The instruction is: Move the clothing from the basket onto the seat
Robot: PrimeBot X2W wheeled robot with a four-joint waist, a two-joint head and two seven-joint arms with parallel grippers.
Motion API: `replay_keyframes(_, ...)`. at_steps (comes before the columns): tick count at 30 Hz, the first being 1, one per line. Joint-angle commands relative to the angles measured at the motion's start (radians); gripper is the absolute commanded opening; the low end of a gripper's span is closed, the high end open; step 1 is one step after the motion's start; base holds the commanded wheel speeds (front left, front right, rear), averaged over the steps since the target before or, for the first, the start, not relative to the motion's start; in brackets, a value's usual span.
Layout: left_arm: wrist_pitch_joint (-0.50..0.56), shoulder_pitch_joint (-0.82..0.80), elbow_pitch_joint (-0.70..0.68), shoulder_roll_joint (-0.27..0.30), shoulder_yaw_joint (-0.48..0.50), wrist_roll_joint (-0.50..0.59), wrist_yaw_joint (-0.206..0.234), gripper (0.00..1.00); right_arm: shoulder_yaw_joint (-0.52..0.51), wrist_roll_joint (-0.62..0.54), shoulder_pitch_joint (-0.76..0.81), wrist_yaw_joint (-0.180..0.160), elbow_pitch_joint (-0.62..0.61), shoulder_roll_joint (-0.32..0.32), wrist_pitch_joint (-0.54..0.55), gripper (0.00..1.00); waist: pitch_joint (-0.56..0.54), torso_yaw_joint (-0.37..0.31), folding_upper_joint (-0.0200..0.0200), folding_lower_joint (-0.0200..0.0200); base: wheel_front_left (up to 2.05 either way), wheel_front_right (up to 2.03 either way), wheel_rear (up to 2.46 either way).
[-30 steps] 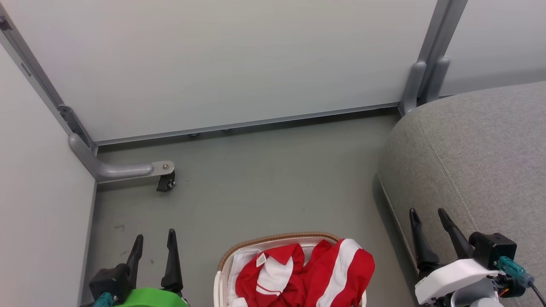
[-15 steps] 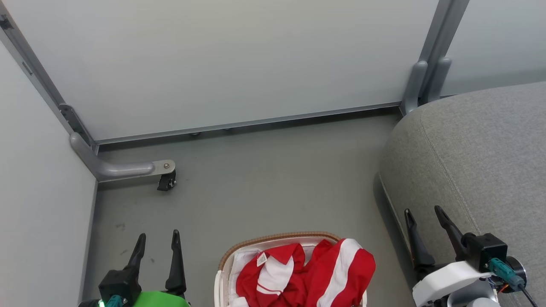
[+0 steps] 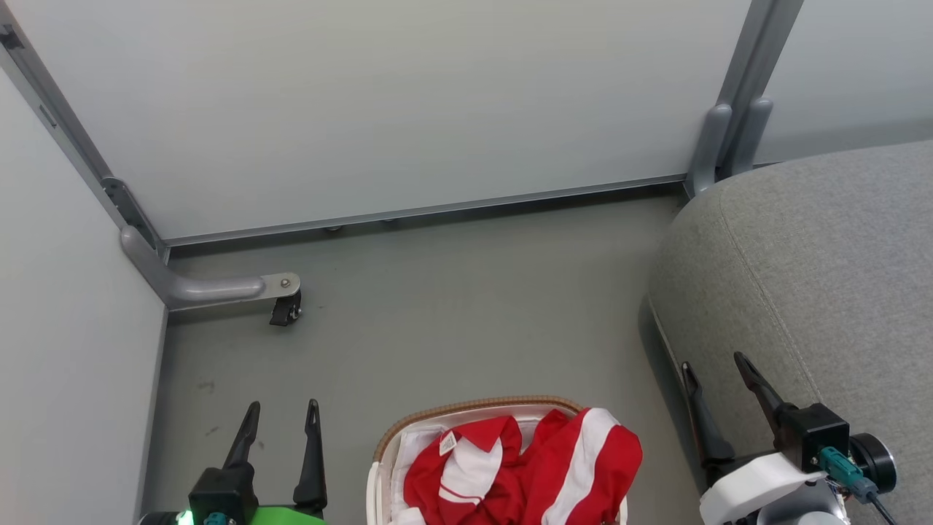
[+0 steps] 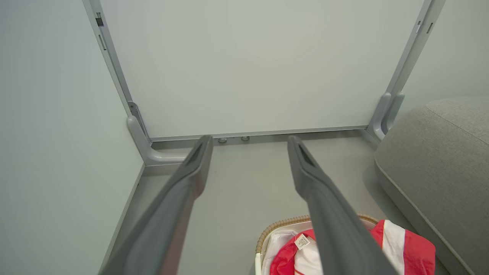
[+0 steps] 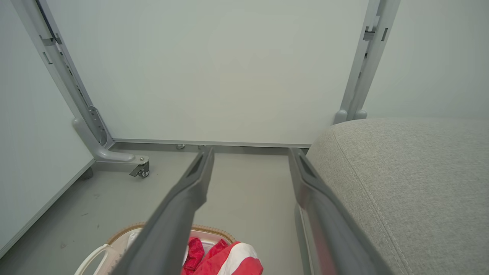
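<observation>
Nearest me, my left claw [image 3: 284, 402] and right claw [image 3: 713, 361] hang with fingers spread, holding nothing, either side of the oval white perforated brown-rimmed basket [image 3: 474, 403]. It stands on the grey floor [image 3: 452, 313], holding the soft red-and-white clothing [image 3: 525, 467] heaped over a white cloth liner [image 3: 412, 452]. I'd lower one claw onto the highest fold, pinching fabric only, never liner, then lift clear toward the large grey woven seat [image 3: 816, 277] farther right.
</observation>
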Motion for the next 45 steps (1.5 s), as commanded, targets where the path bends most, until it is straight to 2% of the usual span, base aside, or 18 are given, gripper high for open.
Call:
replay_keyframes(1, -0.003, 0.011, 0.003, 0.007, 0.000, 0.008, 0.006, 1.00, 0.001, -0.003, 0.015, 0.000, 0.003, -0.006, -0.005, 1.00, 0.000, 0.000, 0.0000, 0.0000, 0.00, 0.00, 0.00)
replay_keyframes(27, -0.002, -0.015, 0.006, 0.007, -0.027, 0.014, -0.006, 1.00, 0.000, -0.005, -0.003, 0.000, -0.001, -0.006, -0.005, 1.00, 0.029, -0.007, 0.0000, 0.0000, 0.00, 0.00, 0.00)
replay_keyframes(36, -0.002, -0.120, 0.035, 0.006, -0.093, 0.018, -0.025, 1.00, -0.008, -0.021, -0.063, 0.000, -0.018, -0.006, -0.005, 1.00, 0.150, -0.030, 0.0000, 0.0000, 0.00, 0.00, 0.00)
replay_keyframes(45, -0.002, -0.303, 0.239, 0.006, -0.226, -0.017, -0.049, 1.00, -0.009, -0.035, -0.163, 0.000, -0.037, -0.005, -0.004, 1.00, 0.322, -0.064, 0.0000, 0.0000, 0.00, 0.00, 0.00)
